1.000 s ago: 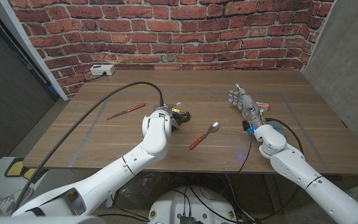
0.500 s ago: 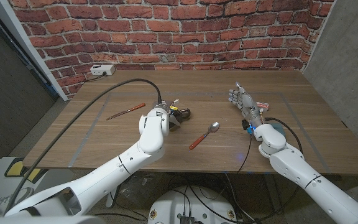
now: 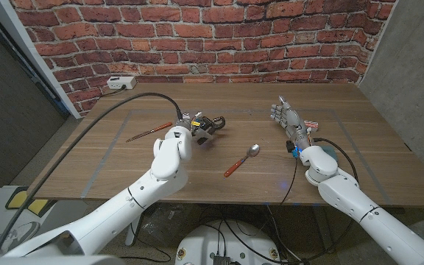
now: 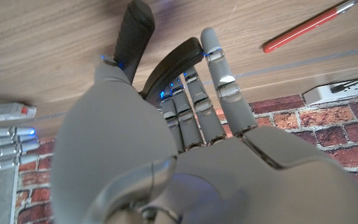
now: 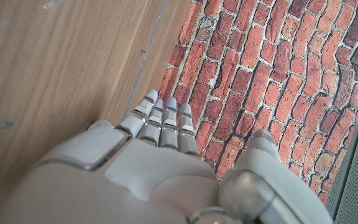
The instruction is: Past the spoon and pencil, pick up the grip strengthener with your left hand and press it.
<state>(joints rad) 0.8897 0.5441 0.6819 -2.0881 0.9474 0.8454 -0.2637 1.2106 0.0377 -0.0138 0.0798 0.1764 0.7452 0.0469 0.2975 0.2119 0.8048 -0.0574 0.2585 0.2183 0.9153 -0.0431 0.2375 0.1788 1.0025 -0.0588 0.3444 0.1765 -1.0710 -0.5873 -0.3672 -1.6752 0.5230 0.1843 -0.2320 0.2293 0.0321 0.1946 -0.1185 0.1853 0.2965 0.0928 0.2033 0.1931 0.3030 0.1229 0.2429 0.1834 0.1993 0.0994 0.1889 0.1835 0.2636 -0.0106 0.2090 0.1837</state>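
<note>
Left hand [image 3: 197, 126] is wrapping its fingers [image 4: 194, 106] around the grip strengthener [image 3: 214, 123] and carrying it just clear of the surface [image 3: 124, 165], beyond the spoon [image 3: 241, 160] and beside the pencil [image 3: 149, 132]; both black handles are sitting inside the grasp, probably so a squeeze can follow. Right hand [image 3: 288, 121] is waiting well apart, fingers extended close together, holding nothing.

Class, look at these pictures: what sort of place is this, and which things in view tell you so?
Probably a robot test room or lab: a bare wooden table against a brick wall, a thick black cable along the arm, and a power strip on the table's far edge.
</note>
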